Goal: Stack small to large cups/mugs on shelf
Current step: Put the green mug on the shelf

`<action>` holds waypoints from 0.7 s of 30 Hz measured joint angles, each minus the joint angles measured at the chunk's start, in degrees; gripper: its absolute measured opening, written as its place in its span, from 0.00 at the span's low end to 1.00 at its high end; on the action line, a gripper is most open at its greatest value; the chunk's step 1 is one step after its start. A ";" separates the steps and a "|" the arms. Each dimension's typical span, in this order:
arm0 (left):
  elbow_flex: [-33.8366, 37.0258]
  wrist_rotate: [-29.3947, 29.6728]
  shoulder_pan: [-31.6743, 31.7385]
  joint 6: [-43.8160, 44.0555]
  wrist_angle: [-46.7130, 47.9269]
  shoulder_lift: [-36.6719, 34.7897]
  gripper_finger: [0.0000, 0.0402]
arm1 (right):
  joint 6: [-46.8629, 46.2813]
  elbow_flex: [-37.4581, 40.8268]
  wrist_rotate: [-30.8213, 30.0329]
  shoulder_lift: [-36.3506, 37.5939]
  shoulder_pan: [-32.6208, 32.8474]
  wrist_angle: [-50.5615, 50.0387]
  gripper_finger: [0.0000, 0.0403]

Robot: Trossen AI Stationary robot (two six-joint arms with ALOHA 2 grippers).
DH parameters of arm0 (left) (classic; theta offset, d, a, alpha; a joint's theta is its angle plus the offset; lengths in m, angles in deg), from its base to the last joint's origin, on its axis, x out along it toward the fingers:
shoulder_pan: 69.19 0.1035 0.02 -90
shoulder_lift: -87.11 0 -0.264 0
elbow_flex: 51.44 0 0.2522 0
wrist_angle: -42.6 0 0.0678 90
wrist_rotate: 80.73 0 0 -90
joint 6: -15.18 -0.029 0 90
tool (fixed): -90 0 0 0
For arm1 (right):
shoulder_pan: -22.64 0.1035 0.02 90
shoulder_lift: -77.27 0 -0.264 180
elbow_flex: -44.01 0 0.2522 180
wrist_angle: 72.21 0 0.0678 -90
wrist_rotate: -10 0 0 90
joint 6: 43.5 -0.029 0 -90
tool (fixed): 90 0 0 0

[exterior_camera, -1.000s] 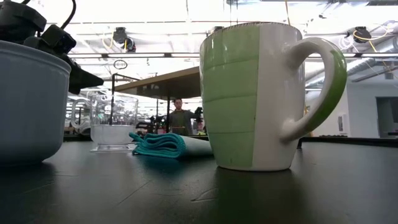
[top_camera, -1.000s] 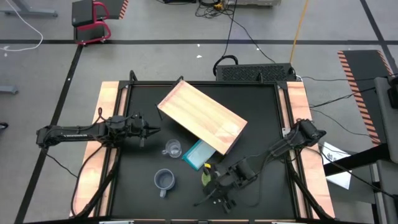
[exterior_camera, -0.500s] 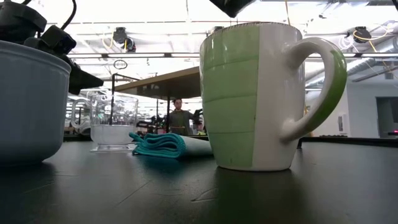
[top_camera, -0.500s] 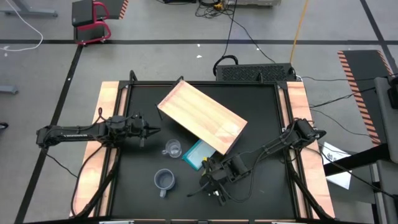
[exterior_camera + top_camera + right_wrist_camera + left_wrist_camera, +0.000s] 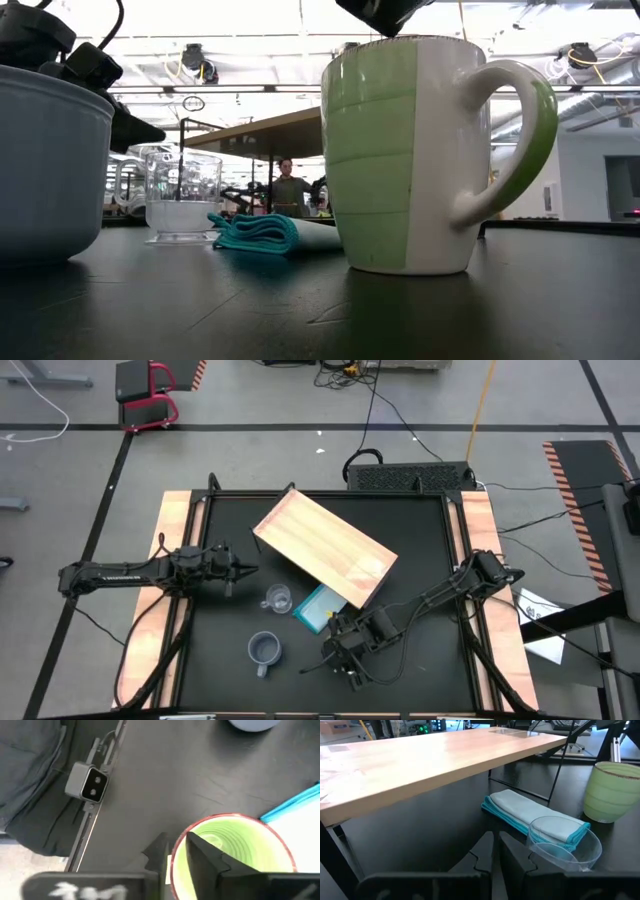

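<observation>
Directly below my right gripper [image 5: 174,854] stands the green mug [image 5: 232,851], upright on the black table [image 5: 420,670], near the front edge and just beside the folded blue cloth [image 5: 318,608]. The wrist view shows one finger inside the rim and the other outside it, so the jaws straddle the wall, slightly parted and not yet clamped. I judge the coming move a straight descent onto that rim. My left gripper [image 5: 238,569] waits well apart at the table's left side, fingers nearly together and empty. The glass cup [image 5: 277,599] and grey mug [image 5: 263,650] stand between the arms; the shelf [image 5: 322,546] lies behind, bare.
</observation>
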 joint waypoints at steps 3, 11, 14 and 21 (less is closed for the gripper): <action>0.00 0.00 -0.01 0.00 0.00 -0.02 0.08 | -0.38 0.00 -0.08 0.00 -0.12 0.02 0.24; 0.00 -0.02 -0.02 0.09 0.01 -0.01 0.08 | -1.56 0.00 -0.02 0.00 -0.30 -0.96 0.32; 0.00 -0.02 0.00 0.09 0.00 -0.02 0.08 | -1.56 0.00 -0.06 -0.01 -0.33 -0.99 0.32; 0.00 -0.04 -0.02 0.11 0.02 0.00 0.08 | -1.05 0.02 -0.30 -0.44 -0.28 -0.75 0.32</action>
